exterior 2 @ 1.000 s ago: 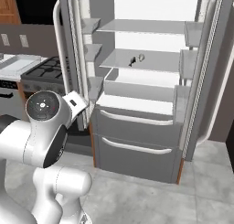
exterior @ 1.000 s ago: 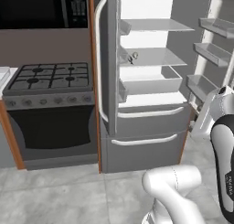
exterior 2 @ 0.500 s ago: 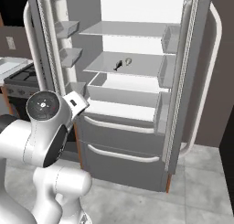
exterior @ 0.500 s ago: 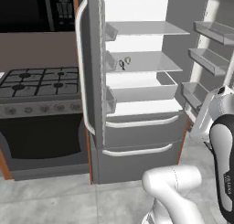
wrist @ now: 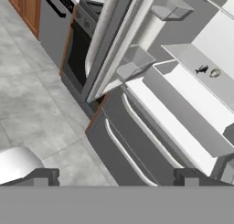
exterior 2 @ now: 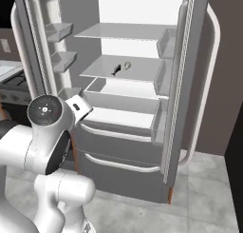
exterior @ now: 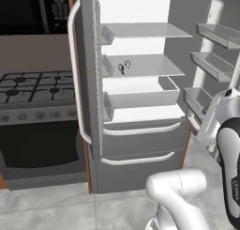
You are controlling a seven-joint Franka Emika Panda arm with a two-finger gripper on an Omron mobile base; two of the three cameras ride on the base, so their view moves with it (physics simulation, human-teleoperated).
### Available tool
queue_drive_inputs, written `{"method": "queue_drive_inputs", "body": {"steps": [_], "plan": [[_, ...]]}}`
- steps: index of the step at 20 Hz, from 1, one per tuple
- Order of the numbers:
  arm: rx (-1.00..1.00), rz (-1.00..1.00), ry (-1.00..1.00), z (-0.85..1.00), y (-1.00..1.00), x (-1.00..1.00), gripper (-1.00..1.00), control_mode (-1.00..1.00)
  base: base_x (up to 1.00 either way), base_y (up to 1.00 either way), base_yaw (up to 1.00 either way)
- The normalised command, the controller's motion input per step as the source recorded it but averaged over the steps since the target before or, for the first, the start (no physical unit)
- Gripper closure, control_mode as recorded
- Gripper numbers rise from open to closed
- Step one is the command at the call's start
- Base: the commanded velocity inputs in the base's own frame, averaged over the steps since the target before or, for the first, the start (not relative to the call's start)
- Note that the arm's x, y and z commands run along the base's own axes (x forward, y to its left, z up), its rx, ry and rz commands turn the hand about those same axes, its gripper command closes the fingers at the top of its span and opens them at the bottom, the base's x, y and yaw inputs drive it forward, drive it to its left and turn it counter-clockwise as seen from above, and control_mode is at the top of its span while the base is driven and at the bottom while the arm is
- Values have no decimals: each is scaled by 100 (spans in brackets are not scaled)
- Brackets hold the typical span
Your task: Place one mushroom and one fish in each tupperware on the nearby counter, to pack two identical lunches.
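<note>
The fridge [exterior: 140,107] stands with both upper doors swung wide: two doors, two pull-out drawers below with pale curved handles, and inside two flat shelves above one open white bin. On the lower of those two shelves lie two small things side by side, close together and perhaps touching: a dark fish [exterior: 121,68] and, just beside it, a pale round mushroom [exterior: 127,64]. In the right base view the fish [exterior 2: 116,71] shows as a thin dark shape with the mushroom [exterior 2: 127,65] on its right; in the hand view the fish [wrist: 201,70] is a small dark fleck with a tail and the mushroom [wrist: 215,73] a greyish disc with a lighter centre. One fish and one mushroom are all that can be counted there; both are too small for finer detail.

Each door carries empty grey bins on its inner side; three are visible on the right-hand door in the left base view.

Left of the fridge sits a black stove [exterior: 35,83] with several burners visible under grates, a row of knobs and a dark oven door beneath. A strip of white worktop [exterior 2: 7,70] shows at the far left of the right base view, beyond the stove.

The tool [wrist: 116,175] hangs low in front of the fridge drawers, over the grey tiled floor, its two dark tips spread far apart, released, with nothing between them.
</note>
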Motion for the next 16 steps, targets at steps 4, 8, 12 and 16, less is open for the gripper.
{"method": "queue_drive_inputs", "body": {"steps": [4, 8, 12, 16], "plan": [[0, 0, 0, 0, 0, 0, -100, 100, 69, 2, 0], [0, 0, 0, 0, 0, 0, -100, 100, 74, -6, 0], [0, 0, 0, 0, 0, 0, -100, 100, 81, -7, 0], [0, 0, 0, 0, 0, 0, -100, 100, 82, -1, 0]]}}
